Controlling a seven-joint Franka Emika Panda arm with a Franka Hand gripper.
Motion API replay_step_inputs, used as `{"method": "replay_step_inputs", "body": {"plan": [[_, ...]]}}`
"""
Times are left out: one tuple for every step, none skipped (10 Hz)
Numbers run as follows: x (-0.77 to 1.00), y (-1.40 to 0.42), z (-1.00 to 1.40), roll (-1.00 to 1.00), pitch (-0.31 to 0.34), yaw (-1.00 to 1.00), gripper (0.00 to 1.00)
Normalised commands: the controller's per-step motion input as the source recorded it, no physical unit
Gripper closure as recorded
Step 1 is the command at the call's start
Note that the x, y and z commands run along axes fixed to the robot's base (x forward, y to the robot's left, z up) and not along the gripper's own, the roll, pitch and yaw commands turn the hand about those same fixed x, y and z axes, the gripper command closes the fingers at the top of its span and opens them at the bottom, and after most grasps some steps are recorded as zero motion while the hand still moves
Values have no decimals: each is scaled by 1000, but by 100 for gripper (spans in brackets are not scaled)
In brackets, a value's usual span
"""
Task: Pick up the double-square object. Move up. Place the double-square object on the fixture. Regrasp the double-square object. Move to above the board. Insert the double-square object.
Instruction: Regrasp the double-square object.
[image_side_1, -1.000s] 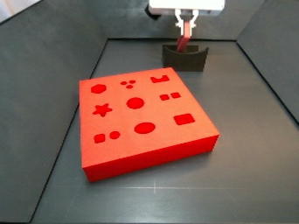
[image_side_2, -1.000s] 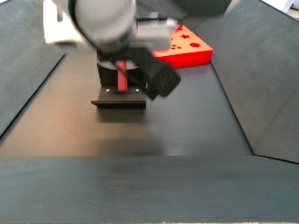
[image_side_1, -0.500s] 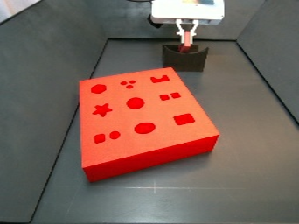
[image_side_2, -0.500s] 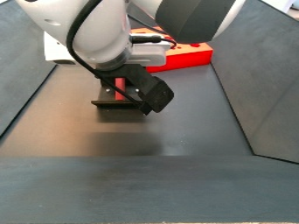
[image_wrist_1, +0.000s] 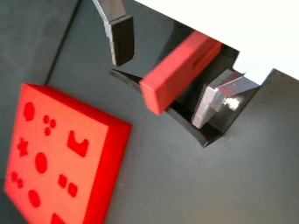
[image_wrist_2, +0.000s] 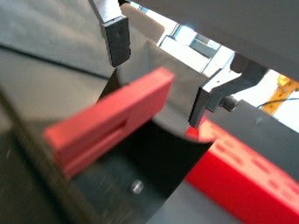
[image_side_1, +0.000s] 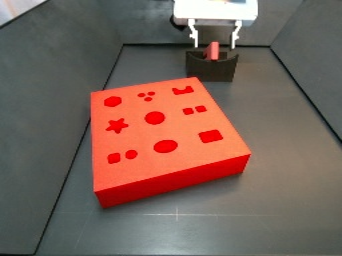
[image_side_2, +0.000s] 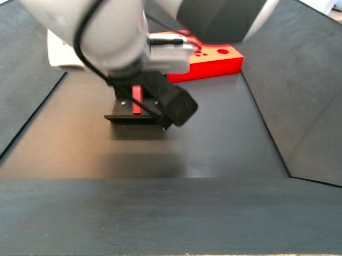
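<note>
Meanwhile the gripper (image_wrist_1: 176, 74) is hovering over the fixture (image_side_1: 213, 66) with its fingers (image_wrist_2: 115, 42) spread wide on either side of the double-square object (image_wrist_1: 179, 73), which is standing in the notch untouched, while the board (image_side_1: 166, 140) is lying well apart.

Opposite-facing side views sharing board (image_side_1: 167, 130) and fixture (image_side_2: 136, 115); close wrist views, probably flanking the tool (image_wrist_1: 176, 68).
</note>
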Motion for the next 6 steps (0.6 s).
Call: {"method": "replay_step_inputs", "body": {"plan": [[-19, 8, 1000, -26, 6, 5, 0], [-25, 0, 1000, 21, 24, 14, 0], [-31, 1, 1000, 33, 34, 15, 0], [-35, 4, 844, 47, 49, 11, 0], [-36, 1, 725, 50, 55, 8, 0], [-28, 3, 424, 49, 65, -5, 0]]}}
